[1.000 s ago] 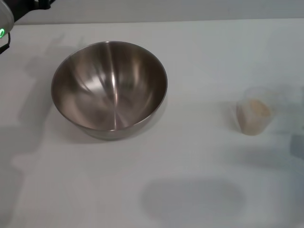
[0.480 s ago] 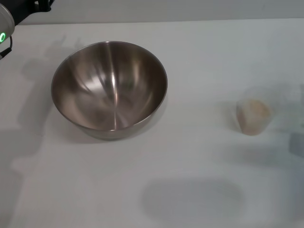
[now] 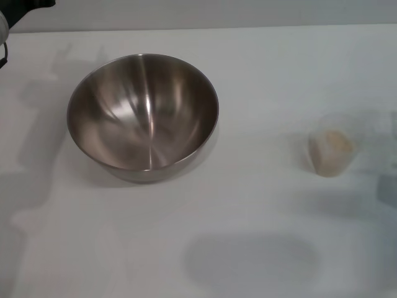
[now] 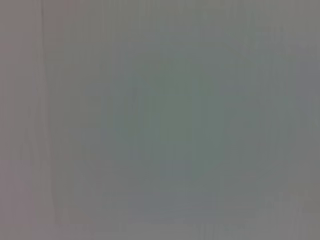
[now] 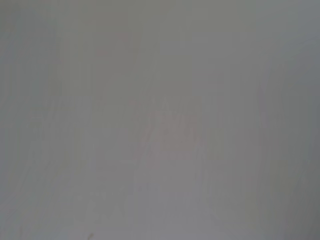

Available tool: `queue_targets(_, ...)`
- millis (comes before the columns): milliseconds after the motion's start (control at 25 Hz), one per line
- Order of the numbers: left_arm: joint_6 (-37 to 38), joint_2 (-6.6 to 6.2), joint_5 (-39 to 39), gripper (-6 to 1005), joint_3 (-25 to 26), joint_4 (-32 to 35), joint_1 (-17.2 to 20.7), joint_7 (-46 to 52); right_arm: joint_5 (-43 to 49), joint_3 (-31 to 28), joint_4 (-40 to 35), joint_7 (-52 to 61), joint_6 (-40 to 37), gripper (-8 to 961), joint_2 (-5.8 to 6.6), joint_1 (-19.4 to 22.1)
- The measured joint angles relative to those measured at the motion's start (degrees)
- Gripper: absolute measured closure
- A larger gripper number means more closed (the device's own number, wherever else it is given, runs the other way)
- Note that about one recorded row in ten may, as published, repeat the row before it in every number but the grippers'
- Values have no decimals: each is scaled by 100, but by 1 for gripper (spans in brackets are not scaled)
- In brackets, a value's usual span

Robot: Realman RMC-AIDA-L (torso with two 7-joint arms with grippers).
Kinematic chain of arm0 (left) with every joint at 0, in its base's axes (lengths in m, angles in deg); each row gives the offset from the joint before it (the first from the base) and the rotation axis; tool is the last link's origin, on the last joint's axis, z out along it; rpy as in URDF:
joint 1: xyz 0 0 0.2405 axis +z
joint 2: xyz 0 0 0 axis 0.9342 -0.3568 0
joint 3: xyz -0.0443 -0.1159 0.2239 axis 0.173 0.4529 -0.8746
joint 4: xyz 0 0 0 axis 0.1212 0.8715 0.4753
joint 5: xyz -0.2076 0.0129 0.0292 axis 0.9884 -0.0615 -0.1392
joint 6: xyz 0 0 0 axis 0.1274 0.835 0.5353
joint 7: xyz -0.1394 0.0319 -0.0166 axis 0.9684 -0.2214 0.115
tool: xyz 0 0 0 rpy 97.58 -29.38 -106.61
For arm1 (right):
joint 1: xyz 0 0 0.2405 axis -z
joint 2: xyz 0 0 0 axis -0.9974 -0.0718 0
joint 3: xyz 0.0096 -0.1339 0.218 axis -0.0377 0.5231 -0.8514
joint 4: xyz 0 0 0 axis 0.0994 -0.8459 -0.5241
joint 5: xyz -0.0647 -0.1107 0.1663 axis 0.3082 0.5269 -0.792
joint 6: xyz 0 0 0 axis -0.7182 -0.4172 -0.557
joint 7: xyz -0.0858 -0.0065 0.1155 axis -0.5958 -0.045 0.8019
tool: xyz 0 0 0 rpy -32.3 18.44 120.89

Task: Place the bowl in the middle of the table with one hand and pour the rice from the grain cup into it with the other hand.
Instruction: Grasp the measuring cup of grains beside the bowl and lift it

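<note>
The steel bowl (image 3: 142,112) stands upright and empty on the white table (image 3: 248,205), left of centre in the head view. The small translucent grain cup (image 3: 333,146) stands upright at the right, with pale rice (image 3: 335,141) showing inside it. Only a sliver of my left arm (image 3: 3,37) shows at the top left corner, well clear of the bowl. Neither gripper appears in the head view. Both wrist views hold only a blank grey surface.
The table's far edge (image 3: 217,27) runs across the top of the head view. Soft shadows lie on the tabletop left of the bowl and near the front centre.
The left arm at the top left corner has drawn back toward the edge of the view; its green light no longer shows. Bowl and cup have not moved.
</note>
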Motion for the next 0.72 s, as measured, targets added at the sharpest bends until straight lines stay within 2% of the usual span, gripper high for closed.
queue_targets(80,67,-3,0,292,-6,7,9,5,0,6,41,0,-1,312,0,24)
queue_targets(400,179,-9,5,261,154,64,-36,18,6,226,366,19,-44,312,-22,178)
queue_targets(720,193,-28,-30,250,378,271,-195,-5,9,487,706,0,-470,313,-32,437)
